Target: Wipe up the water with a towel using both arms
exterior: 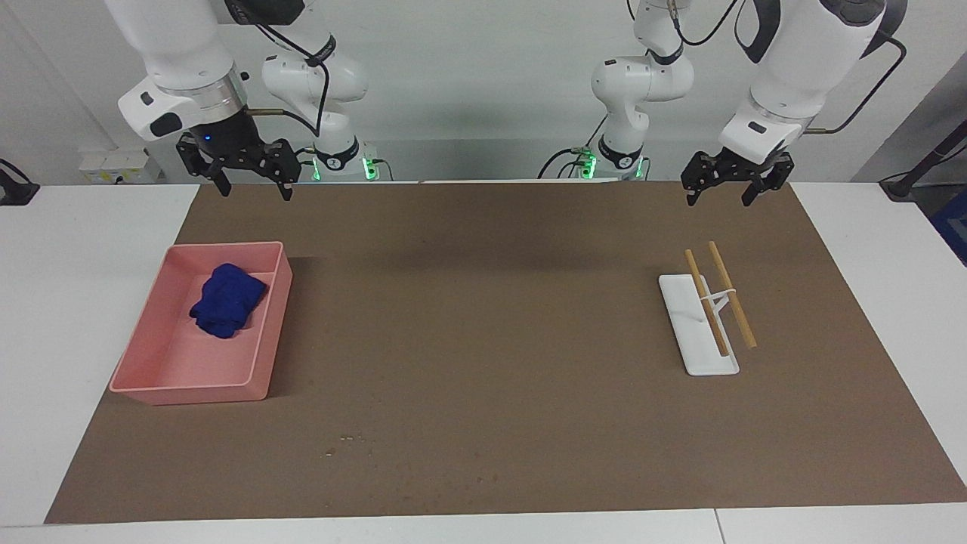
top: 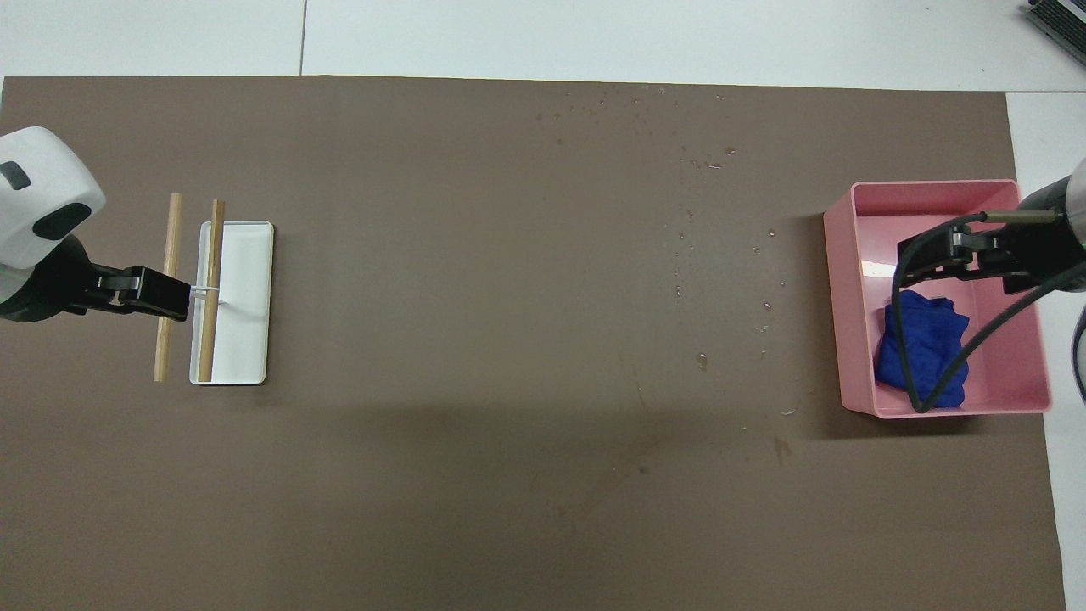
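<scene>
The blue towel [exterior: 227,300] lies crumpled in a pink tray [exterior: 189,393] toward the right arm's end of the table; it also shows in the overhead view [top: 920,356]. The water [exterior: 349,438] is a scatter of tiny droplets on the brown mat beside the tray, mostly farther from the robots than it, also seen from overhead [top: 704,165]. My right gripper [exterior: 253,181] hangs open and empty in the air over the tray [top: 933,185]; the overhead view shows it there too [top: 933,255]. My left gripper [exterior: 729,189] hangs open and empty over the rod stand.
A white stand [exterior: 699,355] carrying two wooden rods [exterior: 731,295] sits toward the left arm's end of the mat; it also shows in the overhead view [top: 246,322]. The brown mat [exterior: 491,317] covers most of the white table.
</scene>
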`<action>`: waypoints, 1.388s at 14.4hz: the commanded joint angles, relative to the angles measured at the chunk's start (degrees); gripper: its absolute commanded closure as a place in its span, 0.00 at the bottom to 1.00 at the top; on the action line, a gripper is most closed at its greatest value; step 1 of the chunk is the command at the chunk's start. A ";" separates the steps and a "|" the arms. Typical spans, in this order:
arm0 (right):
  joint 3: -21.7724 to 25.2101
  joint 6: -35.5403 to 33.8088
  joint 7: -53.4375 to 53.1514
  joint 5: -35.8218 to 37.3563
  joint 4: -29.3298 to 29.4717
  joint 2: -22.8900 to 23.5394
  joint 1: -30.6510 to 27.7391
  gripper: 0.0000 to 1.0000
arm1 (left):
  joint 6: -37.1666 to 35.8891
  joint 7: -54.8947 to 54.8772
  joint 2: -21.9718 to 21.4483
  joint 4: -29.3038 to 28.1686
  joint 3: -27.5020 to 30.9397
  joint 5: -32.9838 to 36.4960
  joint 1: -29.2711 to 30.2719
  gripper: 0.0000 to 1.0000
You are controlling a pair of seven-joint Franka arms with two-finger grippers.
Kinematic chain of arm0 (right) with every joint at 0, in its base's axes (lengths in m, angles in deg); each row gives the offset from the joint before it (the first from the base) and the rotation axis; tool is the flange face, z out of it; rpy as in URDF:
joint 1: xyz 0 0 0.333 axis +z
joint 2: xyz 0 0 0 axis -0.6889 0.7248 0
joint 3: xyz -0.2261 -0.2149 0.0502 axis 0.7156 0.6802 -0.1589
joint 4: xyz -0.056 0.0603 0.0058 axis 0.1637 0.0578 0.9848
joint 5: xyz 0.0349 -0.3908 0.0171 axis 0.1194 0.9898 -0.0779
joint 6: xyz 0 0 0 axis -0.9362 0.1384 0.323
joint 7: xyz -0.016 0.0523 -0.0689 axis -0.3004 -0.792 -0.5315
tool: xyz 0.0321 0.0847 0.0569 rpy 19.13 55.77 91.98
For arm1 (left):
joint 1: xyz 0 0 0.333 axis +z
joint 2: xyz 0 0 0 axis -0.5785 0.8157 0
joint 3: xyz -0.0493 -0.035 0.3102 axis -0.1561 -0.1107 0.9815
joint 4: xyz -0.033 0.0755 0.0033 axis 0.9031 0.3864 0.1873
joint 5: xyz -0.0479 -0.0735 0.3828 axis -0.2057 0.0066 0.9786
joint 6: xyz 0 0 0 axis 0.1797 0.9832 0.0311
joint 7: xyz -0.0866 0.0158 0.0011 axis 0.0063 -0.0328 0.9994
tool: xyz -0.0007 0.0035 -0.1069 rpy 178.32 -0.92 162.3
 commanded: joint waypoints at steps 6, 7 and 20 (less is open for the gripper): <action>8.42 -0.27 1.03 0.31 0.60 -0.87 8.14 0.00 | -0.94 0.11 -1.18 0.11 0.02 0.27 -0.21 0.00; 8.95 -1.15 1.73 -0.21 0.33 -0.97 8.15 0.00 | -0.94 0.11 -1.18 0.02 0.02 0.27 -0.21 0.00; 9.57 -0.37 1.65 -1.36 -6.88 -5.45 7.54 0.00 | -0.33 0.02 -1.18 -0.07 0.02 0.18 0.05 0.00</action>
